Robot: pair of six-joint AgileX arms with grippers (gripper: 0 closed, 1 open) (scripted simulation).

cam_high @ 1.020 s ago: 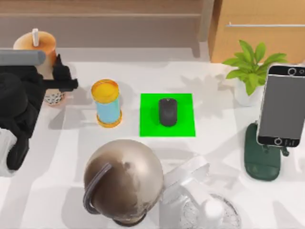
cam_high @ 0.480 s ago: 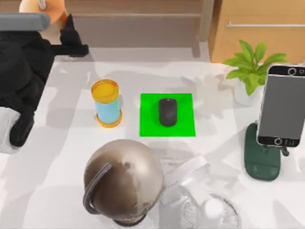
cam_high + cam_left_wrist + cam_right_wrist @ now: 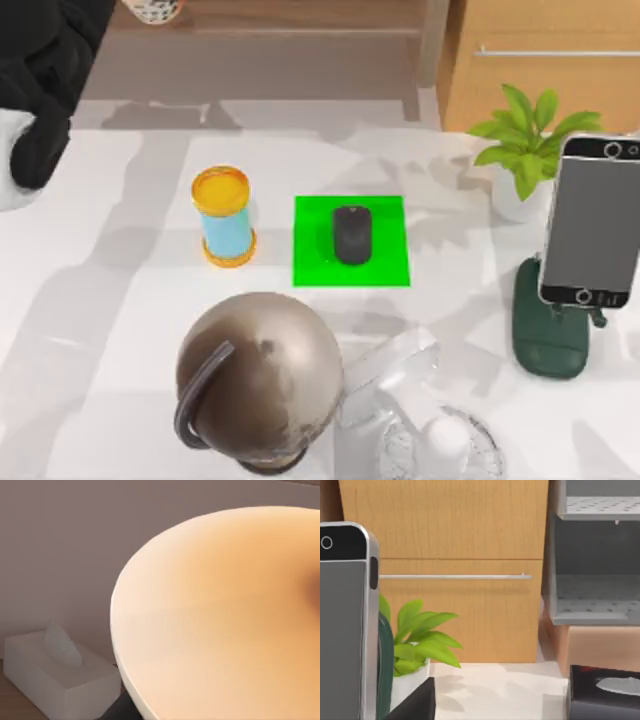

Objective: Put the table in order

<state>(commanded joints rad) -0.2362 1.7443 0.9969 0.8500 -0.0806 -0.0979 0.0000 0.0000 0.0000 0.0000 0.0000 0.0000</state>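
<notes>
The white table point(image 3: 120, 300) carries a blue can with a yellow lid point(image 3: 224, 215) and a black mouse point(image 3: 351, 234) lying on a green mat point(image 3: 385, 250). My left arm point(image 3: 45, 60) is raised over the far left corner. The base of a dotted cup point(image 3: 152, 8) shows at the picture's far edge, beyond the table's back edge. Its pale orange top point(image 3: 225, 615) looms very close in the left wrist view, and the cup has travelled with my left gripper.
A bronze globe point(image 3: 262, 375) and a white fan point(image 3: 440, 440) stand at the front. A potted plant point(image 3: 525, 140) and a phone point(image 3: 594, 220) on a dark green stand point(image 3: 548, 340) are at the right. A wooden cabinet point(image 3: 540, 60) stands behind, with a white tissue box point(image 3: 55, 675) nearby.
My left arm has lifted the cup off the table's far left and carried it backward, past the table's back edge. Everything else on the table stayed put.
</notes>
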